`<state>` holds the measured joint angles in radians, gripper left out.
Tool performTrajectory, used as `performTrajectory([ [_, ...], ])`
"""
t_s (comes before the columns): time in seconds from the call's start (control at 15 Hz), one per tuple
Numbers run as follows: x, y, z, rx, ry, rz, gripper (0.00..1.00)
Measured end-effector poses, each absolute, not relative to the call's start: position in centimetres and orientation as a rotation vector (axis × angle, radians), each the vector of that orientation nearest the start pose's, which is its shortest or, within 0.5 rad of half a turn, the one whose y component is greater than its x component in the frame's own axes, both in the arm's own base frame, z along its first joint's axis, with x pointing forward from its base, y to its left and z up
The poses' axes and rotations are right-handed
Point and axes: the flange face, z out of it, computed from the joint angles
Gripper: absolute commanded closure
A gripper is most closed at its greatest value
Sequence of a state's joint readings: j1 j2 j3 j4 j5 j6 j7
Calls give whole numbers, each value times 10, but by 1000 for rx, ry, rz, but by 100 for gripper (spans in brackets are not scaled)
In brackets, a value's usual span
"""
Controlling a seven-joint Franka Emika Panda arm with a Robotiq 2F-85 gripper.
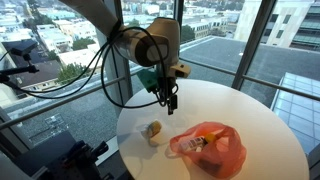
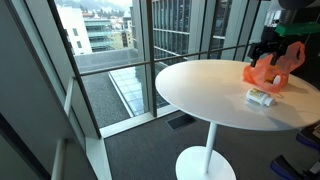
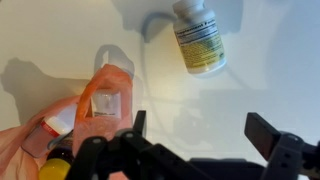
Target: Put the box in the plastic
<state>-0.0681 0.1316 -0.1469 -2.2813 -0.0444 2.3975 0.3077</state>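
Although the thin film blurs its outline, the box (image 3: 105, 103) already sits inside the plastic bag (image 3: 95, 115). In the wrist view it is a small white pack showing through the orange film, at about 9 o'clock from the frame's centre. A red-and-white tube (image 3: 60, 120) lies in the bag just beside it, at the box's 8 o'clock. The bag is crumpled and rests flat on the round white table (image 1: 265, 115). In an exterior view it lies toward the table's near edge (image 1: 210, 148), and in both exterior views it reads as a loose orange heap (image 2: 272, 70).

The gripper (image 3: 198, 124) hangs above the table with its two dark fingers (image 3: 262, 135) spread wide and nothing between them. It touches neither the bag nor the box. In the wrist view the bag lies at 9 o'clock from the gap between the fingers. In an exterior view the gripper (image 1: 168, 100) hovers at the bag's 11 o'clock.

A white bottle (image 3: 200, 35) with a yellow label lies on its side on the bare tabletop, apart from the bag, at 12 o'clock from the gripper in the wrist view. In an exterior view it is at the bag's 9 o'clock (image 1: 153, 131).
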Motion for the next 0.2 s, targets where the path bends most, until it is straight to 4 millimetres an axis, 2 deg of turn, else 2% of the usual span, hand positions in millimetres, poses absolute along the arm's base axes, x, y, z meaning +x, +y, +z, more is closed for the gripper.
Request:
performTrajectory([
  [0.2,515,-113,295,-3097,772,24,0],
])
